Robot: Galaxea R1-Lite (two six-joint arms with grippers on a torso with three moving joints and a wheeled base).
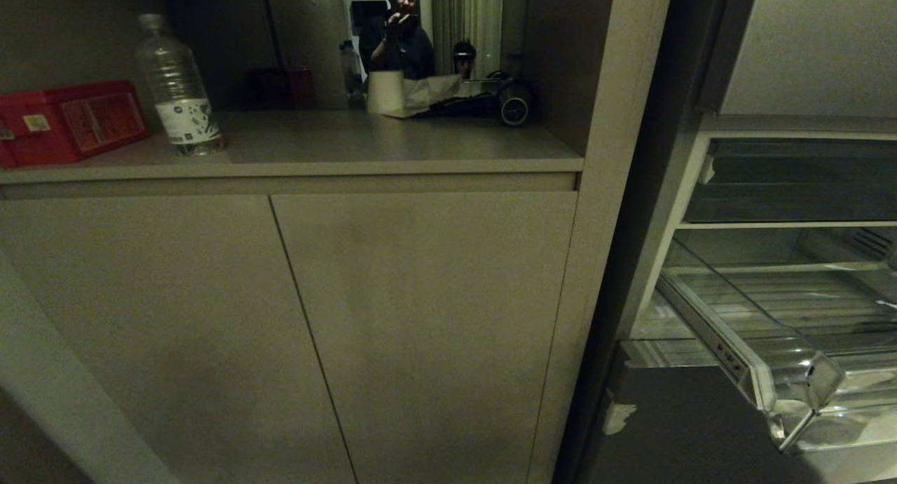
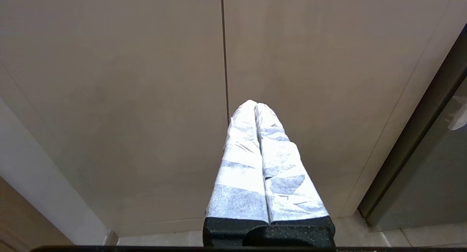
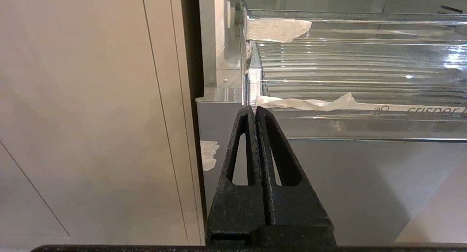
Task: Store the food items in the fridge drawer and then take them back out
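Observation:
The fridge drawer (image 1: 785, 344), clear plastic with a ribbed floor and a tall transparent front lip, stands pulled out of the open fridge at the right. The right wrist view shows this drawer (image 3: 357, 77) with nothing on the part of its floor in view. No food items show in any view. My right gripper (image 3: 254, 108) is shut and empty, held low in front of the drawer's left corner. In front of the cabinet doors my left gripper (image 2: 255, 104), its fingers wrapped in white tape, is shut and empty. Neither arm appears in the head view.
A beige cabinet (image 1: 294, 316) with two doors stands left of the fridge. On its counter are a red box (image 1: 66, 120), a clear water bottle (image 1: 179, 85), a white cup (image 1: 385, 90) and dark cables. A mirror behind reflects a person (image 1: 401, 32). A darker tray-like drawer (image 1: 792, 183) sits above.

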